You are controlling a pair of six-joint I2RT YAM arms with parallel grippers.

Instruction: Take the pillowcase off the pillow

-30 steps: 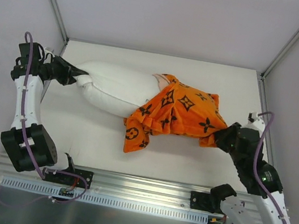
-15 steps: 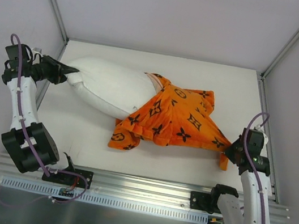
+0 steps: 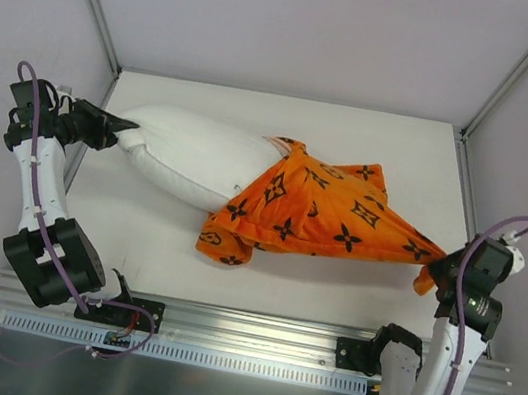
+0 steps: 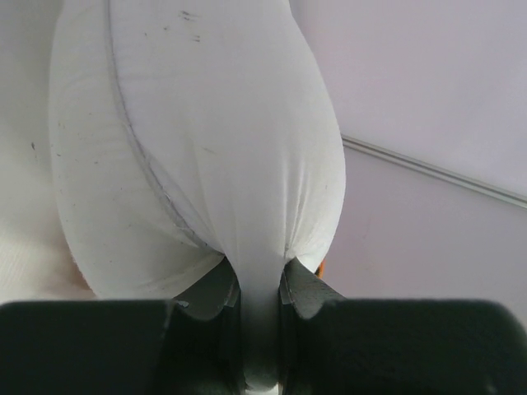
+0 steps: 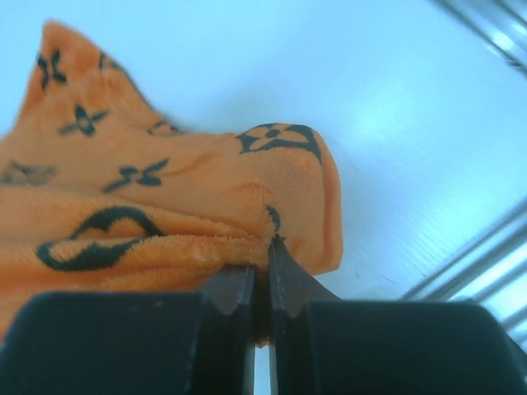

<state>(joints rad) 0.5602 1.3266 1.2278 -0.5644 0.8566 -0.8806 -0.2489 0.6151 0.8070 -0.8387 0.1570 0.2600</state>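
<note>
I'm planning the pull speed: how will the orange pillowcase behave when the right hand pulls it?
Probably floppy: the pillowcase drapes and bunches in folds over the pillow. Its plush pile likely grips rather than slips in the right hand. It may drag the pillow, whose end it wraps.

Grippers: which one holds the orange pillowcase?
The right gripper, pinching a stretched corner of the pillowcase; the left gripper instead clamps one end of the plain white pillow.

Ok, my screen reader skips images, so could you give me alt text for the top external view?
A white pillow lies half out of an orange pillowcase; the left gripper pinches the pillow's end, the right gripper the pillowcase's corner.
</note>
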